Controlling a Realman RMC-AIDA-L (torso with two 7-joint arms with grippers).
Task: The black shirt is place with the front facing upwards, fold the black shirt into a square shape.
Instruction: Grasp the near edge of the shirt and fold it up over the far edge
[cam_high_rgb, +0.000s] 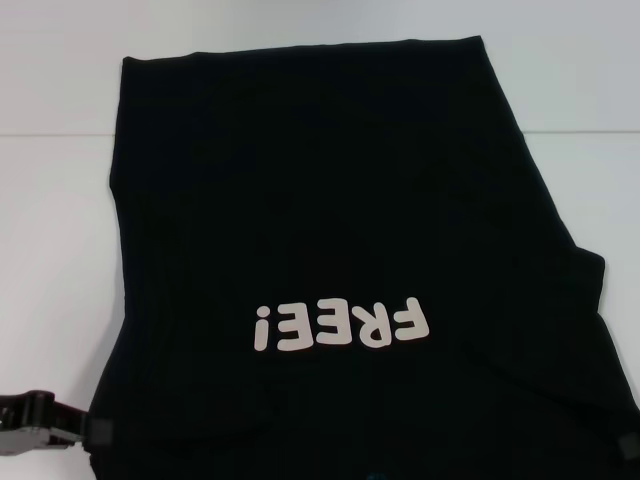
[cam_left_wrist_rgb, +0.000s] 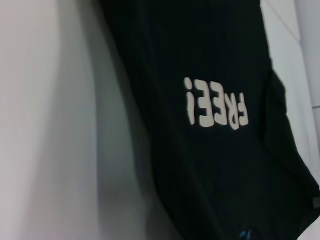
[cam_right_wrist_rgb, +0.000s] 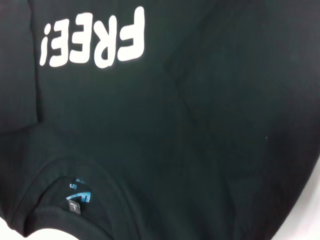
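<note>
The left gripper sat low at the near left edge of the black shirt, seemingly placed to take that side for a fold; whether it was open or clamped could not be told. The shirt lay front up on the white table, its long axis running away from the robot, hem far and collar near, so the FREE! lettering read upside down. The blue neck label showed at the collar. The right gripper barely showed at the near right sleeve, state unclear.
</note>
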